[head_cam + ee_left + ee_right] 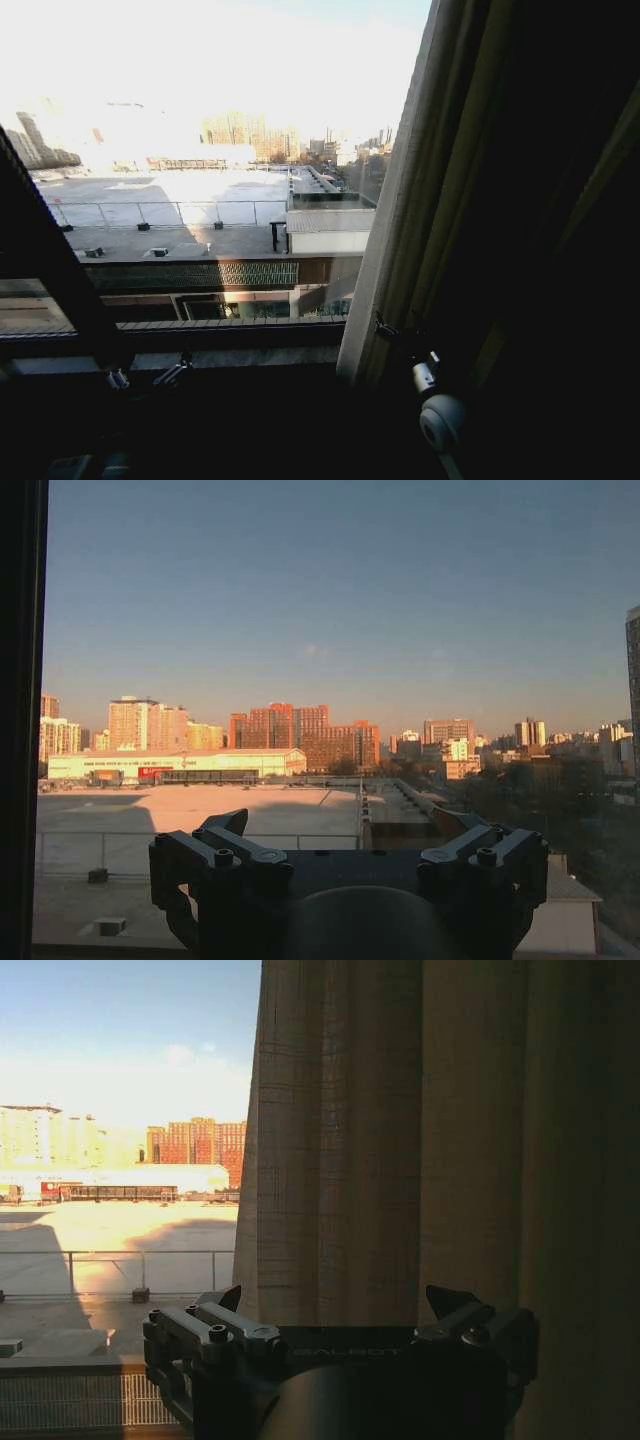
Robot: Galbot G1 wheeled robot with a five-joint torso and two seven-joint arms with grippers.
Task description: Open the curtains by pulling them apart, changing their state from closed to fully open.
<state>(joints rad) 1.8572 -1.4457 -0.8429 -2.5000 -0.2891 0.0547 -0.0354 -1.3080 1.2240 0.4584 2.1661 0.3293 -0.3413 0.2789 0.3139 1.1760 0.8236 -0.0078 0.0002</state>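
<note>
Curtains (410, 200): gathered at your right of the window, pleats running floor to ceiling.
Right pincer (340, 1305): fingers spread, gripping nothing, facing the fabric just ahead (nearer arm).
Left pincer (345, 840): spread wide, empty, facing bare glass.

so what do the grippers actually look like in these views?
Both match: the left gripper and right gripper are black, angular two-finger units with silvery screw heads on the linkage bars and pointed fingers. The right gripper body carries faint GALBOT lettering. From the head view, the right arm ends in a rounded white-grey wrist joint.
</note>
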